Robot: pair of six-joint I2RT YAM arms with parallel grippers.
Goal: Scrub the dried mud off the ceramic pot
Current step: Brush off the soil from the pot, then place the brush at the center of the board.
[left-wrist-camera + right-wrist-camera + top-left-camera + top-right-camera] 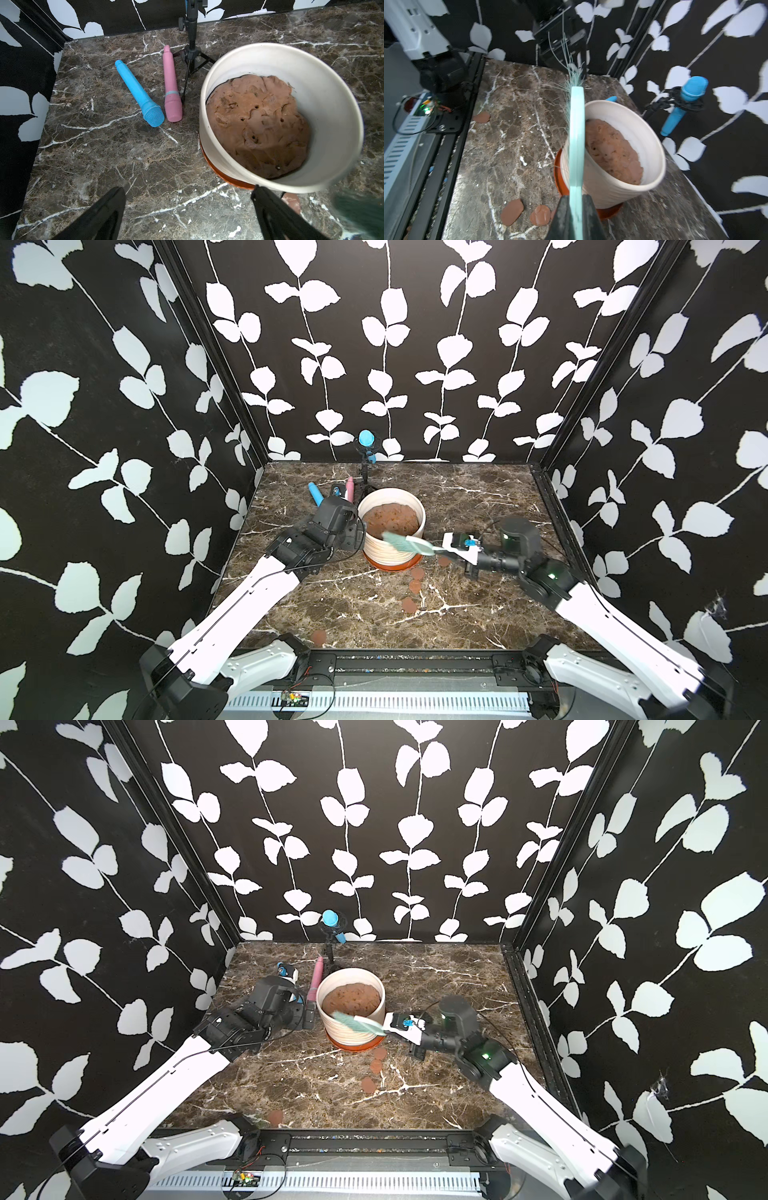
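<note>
Ceramic pot (382, 551) well inside table (478, 497) edges

the left arm (249, 597), lower left of the frame, and the right arm (602, 614), lower right, have long white shells with black blocky joints and cylindrical black wrists. a thin black cable (286, 570) runs along the left arm's white link. a green light (550, 574) shows on the right arm's black elbow. the left gripper (187, 189) and right gripper (575, 207) have black tapered fingers.
</note>
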